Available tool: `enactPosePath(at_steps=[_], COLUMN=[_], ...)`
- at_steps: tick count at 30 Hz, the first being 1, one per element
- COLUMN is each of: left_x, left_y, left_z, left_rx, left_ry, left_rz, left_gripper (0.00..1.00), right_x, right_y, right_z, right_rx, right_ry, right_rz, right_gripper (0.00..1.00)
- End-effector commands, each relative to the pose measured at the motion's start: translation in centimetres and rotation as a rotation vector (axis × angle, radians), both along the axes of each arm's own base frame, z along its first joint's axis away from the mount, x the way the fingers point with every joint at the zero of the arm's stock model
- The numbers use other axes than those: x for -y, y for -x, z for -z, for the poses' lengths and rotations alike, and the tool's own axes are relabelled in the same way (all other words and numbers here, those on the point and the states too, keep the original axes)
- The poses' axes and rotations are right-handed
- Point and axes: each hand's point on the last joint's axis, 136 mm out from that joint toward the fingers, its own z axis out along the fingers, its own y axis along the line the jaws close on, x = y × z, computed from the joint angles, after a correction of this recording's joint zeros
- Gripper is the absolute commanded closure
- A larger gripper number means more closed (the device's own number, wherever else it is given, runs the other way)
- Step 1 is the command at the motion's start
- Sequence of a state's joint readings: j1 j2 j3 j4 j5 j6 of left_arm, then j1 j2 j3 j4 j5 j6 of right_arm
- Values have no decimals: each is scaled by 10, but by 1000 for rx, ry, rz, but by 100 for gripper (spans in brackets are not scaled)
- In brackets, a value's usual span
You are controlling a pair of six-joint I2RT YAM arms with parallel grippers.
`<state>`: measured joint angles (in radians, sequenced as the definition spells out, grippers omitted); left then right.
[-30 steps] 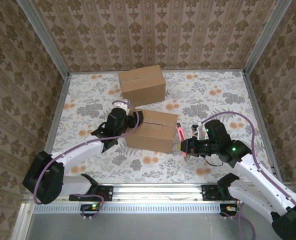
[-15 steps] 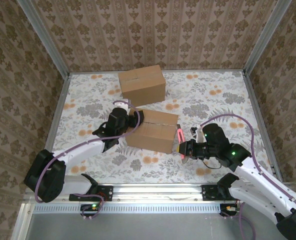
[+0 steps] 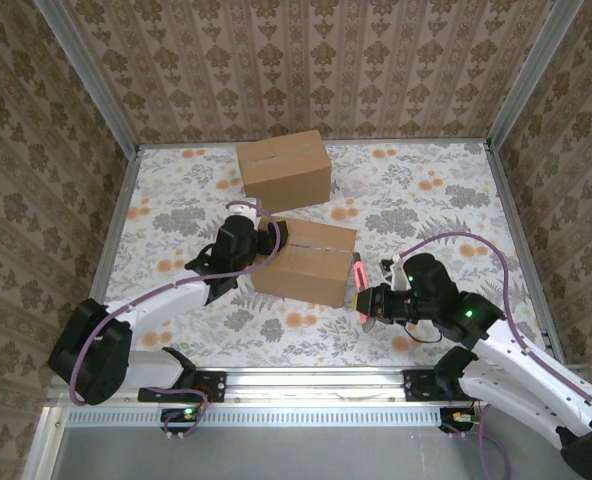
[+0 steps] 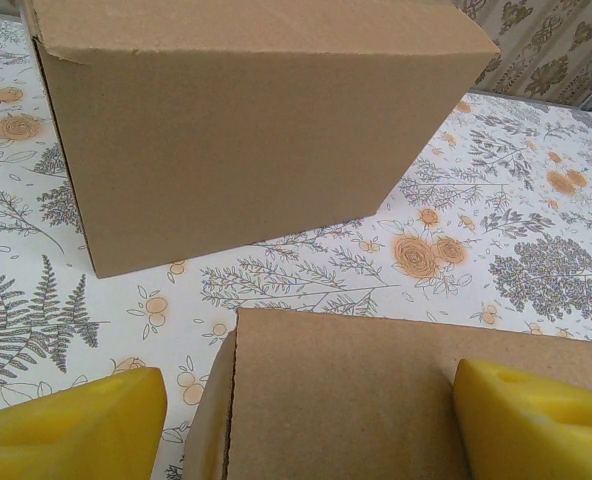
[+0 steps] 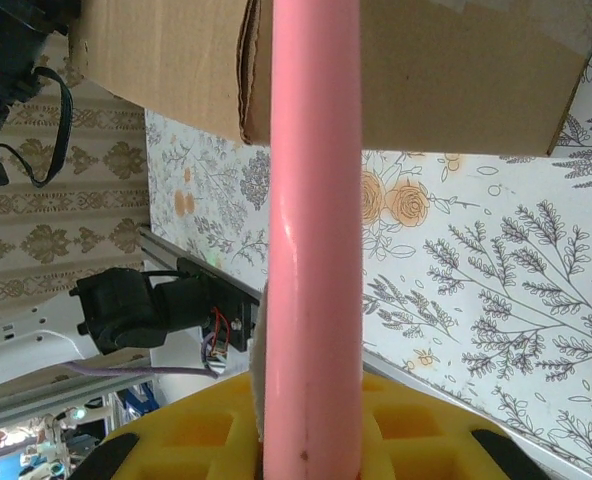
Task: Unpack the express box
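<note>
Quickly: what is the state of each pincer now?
Left pincer: open, straddling the near box.
Right pincer: closed on the pink stick.

The near box and the far box are plain brown cardboard. The worktop is white, printed with grey leaves and orange flowers. The tool is pink. The left claw and right claw have yellow fingers. Beige damask covers the walls.
</note>
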<state>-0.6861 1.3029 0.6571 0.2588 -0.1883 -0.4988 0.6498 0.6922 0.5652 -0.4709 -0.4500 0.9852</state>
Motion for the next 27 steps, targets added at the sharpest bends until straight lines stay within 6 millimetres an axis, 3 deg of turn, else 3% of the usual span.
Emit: enactPosePath(at_steps=[1,27], left_x=[-38,-36], left_y=[62,59], left_z=[126,128], left_rx=[-390,-395], left_ry=[-295,-303], left_rz=[25,31], left_gripper=[25,25], right_x=[-11,-15], right_y=[17,33], right_z=[-3,-7], right_rx=[-9,5], right_ry=[-48,-55], right_rz=[-82,-70], right_gripper=[100,100])
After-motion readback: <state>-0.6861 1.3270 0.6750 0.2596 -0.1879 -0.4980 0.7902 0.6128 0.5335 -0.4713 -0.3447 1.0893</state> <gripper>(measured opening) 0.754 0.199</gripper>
